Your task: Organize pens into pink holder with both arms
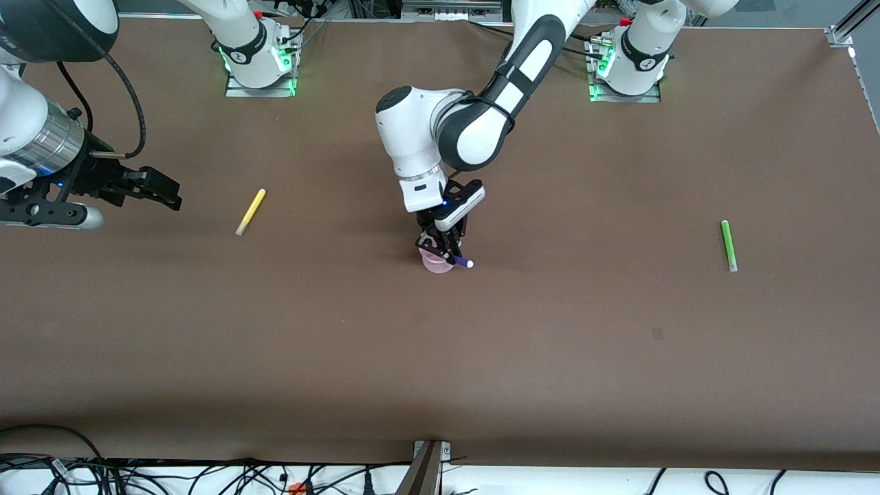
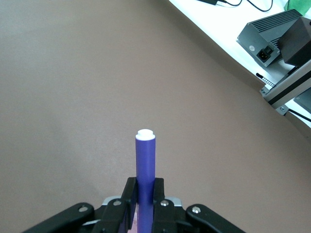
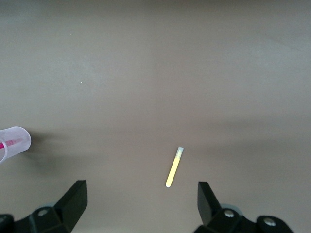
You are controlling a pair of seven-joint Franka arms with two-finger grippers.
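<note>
My left gripper [image 1: 443, 249] is shut on the purple pen [image 1: 462, 262] and holds it right over the pink holder [image 1: 436, 264] at the middle of the table. In the left wrist view the purple pen [image 2: 145, 162] sticks out from between the closed fingers of the left gripper [image 2: 145, 188], pale tip outward. My right gripper [image 1: 167, 192] is open and empty above the table at the right arm's end. The right wrist view shows the right gripper [image 3: 141, 193], the yellow pen [image 3: 175, 167], and the pink holder [image 3: 13, 142] with the magenta pen [image 3: 10, 143] inside. The green pen [image 1: 729, 245] lies toward the left arm's end.
The brown table [image 1: 550, 357] has its front edge with cables below it and a metal post [image 1: 426, 467]. A grey box [image 2: 272, 36] and metal framing stand off the table's edge in the left wrist view.
</note>
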